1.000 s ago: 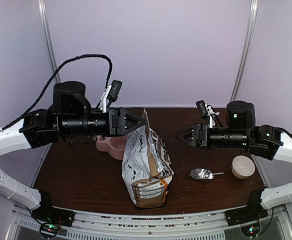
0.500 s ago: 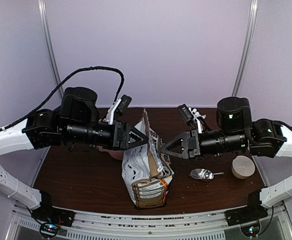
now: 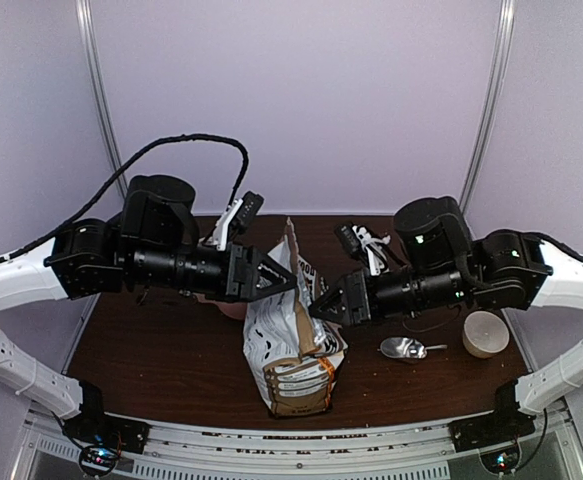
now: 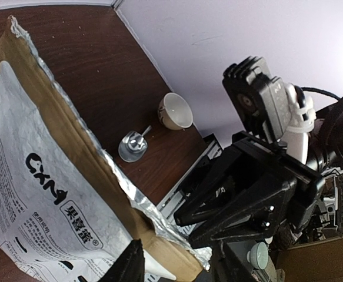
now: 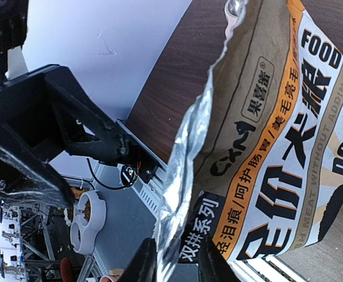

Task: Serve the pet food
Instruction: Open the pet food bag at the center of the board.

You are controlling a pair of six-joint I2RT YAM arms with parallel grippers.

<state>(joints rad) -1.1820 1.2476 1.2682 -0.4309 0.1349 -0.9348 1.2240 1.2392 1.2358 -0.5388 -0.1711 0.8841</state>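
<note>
The pet food bag (image 3: 291, 345) stands upright at the table's middle, white, grey and orange with a foil lining. The kibble inside it is hidden. My left gripper (image 3: 289, 281) is open around the left lip of the bag's open top, and one finger (image 4: 128, 263) shows beside the foil edge (image 4: 130, 197). My right gripper (image 3: 315, 307) is open, and its jaws straddle the right foil lip (image 5: 180, 194) without closing on it. In the right wrist view this gripper (image 5: 177, 263) shows at the bottom edge.
A metal scoop (image 3: 407, 348) and a cream cup (image 3: 485, 333) lie right of the bag. The pink feeder (image 3: 223, 297) sits partly hidden behind my left arm. A pale double bowl with brown kibble (image 5: 86, 220) shows beyond the table edge.
My right gripper has moved left and down to the bag's right lip. My left gripper, open around the left lip, has shifted slightly right and down.
</note>
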